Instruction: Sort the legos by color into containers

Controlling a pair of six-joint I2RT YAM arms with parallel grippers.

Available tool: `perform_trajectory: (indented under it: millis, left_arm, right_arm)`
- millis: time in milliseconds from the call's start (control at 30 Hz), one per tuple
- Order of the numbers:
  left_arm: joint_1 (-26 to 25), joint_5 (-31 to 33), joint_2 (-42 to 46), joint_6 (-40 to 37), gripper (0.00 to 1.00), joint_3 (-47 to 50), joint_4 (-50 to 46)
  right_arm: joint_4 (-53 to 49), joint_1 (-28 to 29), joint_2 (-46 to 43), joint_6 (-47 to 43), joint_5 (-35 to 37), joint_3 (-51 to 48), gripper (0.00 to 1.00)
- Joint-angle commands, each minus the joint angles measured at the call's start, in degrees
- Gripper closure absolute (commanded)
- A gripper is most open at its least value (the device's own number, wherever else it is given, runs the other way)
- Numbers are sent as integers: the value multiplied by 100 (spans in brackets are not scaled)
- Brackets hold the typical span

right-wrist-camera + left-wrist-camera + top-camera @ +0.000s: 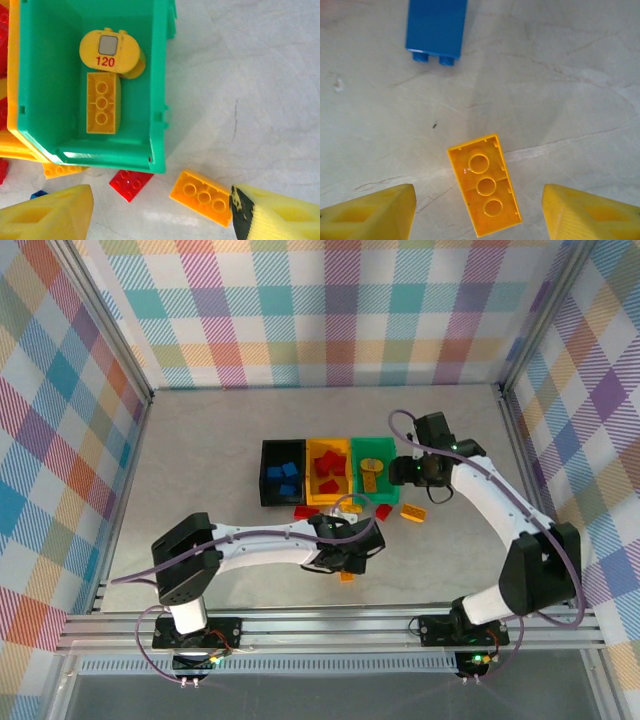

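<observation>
Between the spread fingers (375,212) of the left tool (477,207) lay a yellow brick (484,187), hollow side up on the desk (570,75). The tool was open and touched nothing; it looked lined up to close on that brick. A blue brick (436,27) lay farther ahead, well apart. The right tool (160,207) was open too and held nothing, hovering over the desk just off the right side of the green bin (159,100), probably between a drop and the next pick. Just beside it on the desk lay an orange brick (202,197) and a red brick (131,184), both unsorted. The green bin held a yellow brick (102,102) and a rounded yellow piece marked 120 (110,48), the piece touching the brick's far end. The yellow-orange bin (310,472) next to it held red bricks (328,468); the black bin (264,475) on the far side held blue bricks (285,472). So the scheme read as yellow to green, red to yellow-orange, blue to black. Several legos remained in front of the bins, so the task was roughly mid-way.
</observation>
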State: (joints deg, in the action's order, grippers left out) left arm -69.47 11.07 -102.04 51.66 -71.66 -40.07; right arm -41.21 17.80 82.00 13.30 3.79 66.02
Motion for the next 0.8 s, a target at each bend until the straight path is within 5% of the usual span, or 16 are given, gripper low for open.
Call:
perform_trajectory:
  millis: [0, 500, 767]
  left_arm:
    - [-22, -75, -235, 16, 34, -299, -240]
    - [-12, -298, -920, -214, 49, -485, -100]
    - [2, -235, -992, -424, 69, -707, -229]
  right_arm:
    - [40, -143, -455, 120, -146, -195, 27]
    - [-106, -330, -1154, 202, -124, -769, 25]
    - [-203, -424, -1394, 189, -65, -852, 25]
